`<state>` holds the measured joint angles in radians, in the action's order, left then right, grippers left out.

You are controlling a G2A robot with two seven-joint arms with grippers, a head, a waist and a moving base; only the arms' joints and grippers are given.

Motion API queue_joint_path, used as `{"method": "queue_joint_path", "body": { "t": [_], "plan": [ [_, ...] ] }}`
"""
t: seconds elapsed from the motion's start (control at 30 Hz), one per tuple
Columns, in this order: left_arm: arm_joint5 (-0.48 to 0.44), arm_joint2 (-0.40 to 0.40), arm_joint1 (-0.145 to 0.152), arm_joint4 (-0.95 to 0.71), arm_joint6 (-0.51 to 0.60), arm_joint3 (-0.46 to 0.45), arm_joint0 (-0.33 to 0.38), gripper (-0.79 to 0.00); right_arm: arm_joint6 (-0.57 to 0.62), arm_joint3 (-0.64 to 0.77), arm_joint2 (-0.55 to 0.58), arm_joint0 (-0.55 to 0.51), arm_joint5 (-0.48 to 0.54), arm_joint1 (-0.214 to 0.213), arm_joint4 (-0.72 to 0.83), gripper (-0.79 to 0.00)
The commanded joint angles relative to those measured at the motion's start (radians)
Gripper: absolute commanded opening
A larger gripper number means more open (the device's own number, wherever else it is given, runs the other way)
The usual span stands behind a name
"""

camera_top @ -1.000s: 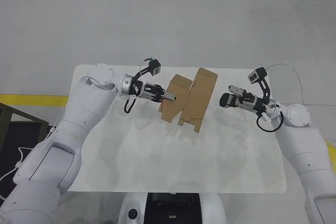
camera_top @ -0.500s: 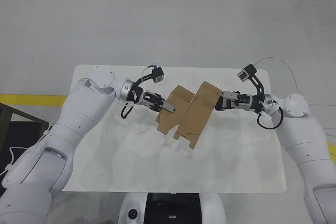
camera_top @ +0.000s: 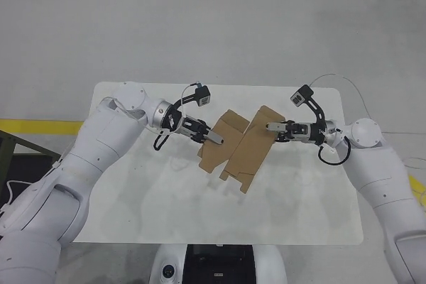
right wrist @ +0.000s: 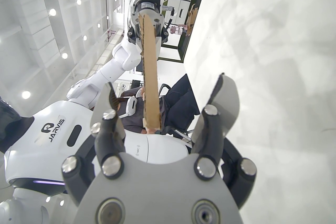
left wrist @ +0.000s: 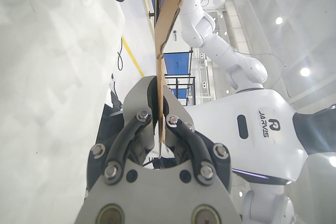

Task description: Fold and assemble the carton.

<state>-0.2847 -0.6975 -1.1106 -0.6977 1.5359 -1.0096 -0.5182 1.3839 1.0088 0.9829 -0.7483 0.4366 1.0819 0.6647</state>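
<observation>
We reckon carton, mid-frame, is light, bendy cardboard; grab it by edges. L gripper clamped on left edge; R gripper wide open astride right edge.

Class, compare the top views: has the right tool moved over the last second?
Yes. The right tool has slid inward, away from the table edge beside it, toward the carton.

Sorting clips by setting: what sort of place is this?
Probably a large industrial hall or robot test floor: a yellow floor line, rows of high ceiling lights, a white work table.
</observation>
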Motion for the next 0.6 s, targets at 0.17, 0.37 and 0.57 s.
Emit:
{"method": "queue_joint_path", "body": {
  "t": [0.17,0.37,0.57],
  "plan": [
    [0.000,0.008,0.002,-0.014,0.000,0.007,0.005,-0.785,-0.001,0.012,-0.019,0.003,0.001,-0.007,0.006,-0.668],
    [-0.001,0.007,0.004,-0.020,-0.001,0.018,0.009,-0.363,-0.005,0.014,-0.024,0.002,0.005,-0.012,0.037,-0.785],
    [-0.015,-0.019,0.003,-0.073,-0.015,0.057,0.006,0.000,-0.018,-0.010,-0.006,-0.004,0.018,-0.018,0.083,-0.785]
  ]
}}
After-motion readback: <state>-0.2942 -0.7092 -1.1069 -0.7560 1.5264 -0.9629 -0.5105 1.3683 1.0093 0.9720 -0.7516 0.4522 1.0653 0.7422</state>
